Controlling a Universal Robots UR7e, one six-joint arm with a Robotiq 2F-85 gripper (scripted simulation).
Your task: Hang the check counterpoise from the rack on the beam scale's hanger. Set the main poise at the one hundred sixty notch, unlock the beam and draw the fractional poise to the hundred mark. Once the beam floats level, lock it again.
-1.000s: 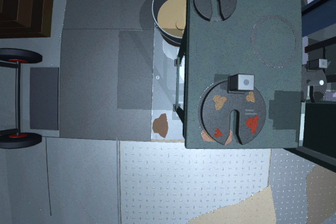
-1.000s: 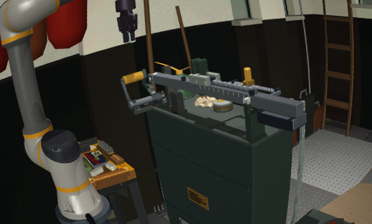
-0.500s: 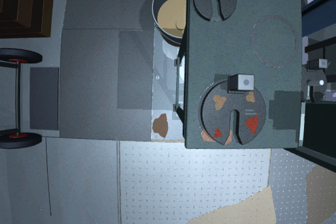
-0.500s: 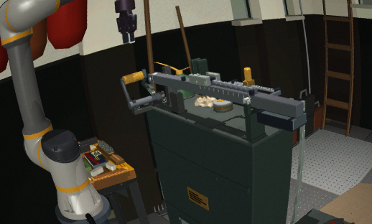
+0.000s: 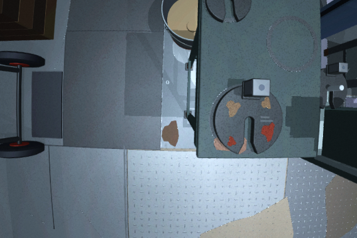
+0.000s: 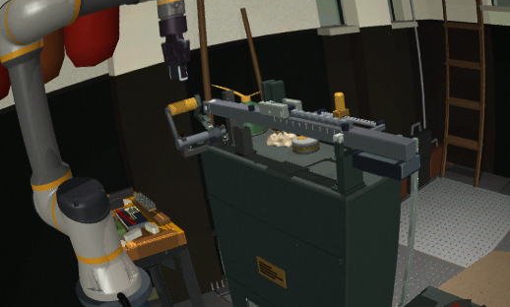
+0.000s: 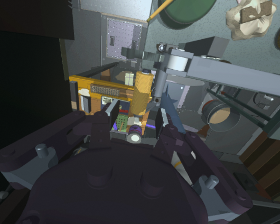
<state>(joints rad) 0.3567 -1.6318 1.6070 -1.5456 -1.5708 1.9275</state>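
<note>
My gripper [image 6: 178, 76] hangs open and empty a short way above the yellow knurled handle [image 6: 182, 106] at the left end of the scale's beam [image 6: 305, 122]. In the wrist camera the handle [image 7: 140, 93] shows between and beyond my fingers [image 7: 137, 119]. The grey beam runs right along the top of the dark green scale cabinet [image 6: 295, 219], with a yellow poise [image 6: 339, 104] standing on it. In the side camera two slotted disc weights lie on a green top: a rusty large one [image 5: 247, 120] and a smaller one [image 5: 228, 1].
Behind the scale are a dark wall, two leaning poles [image 6: 251, 42] and a ladder [image 6: 462, 81]. An orange cart with small parts [image 6: 143, 224] stands beside my arm's base. A bucket of sand [image 5: 180, 14] sits on the floor beside the weights' stand.
</note>
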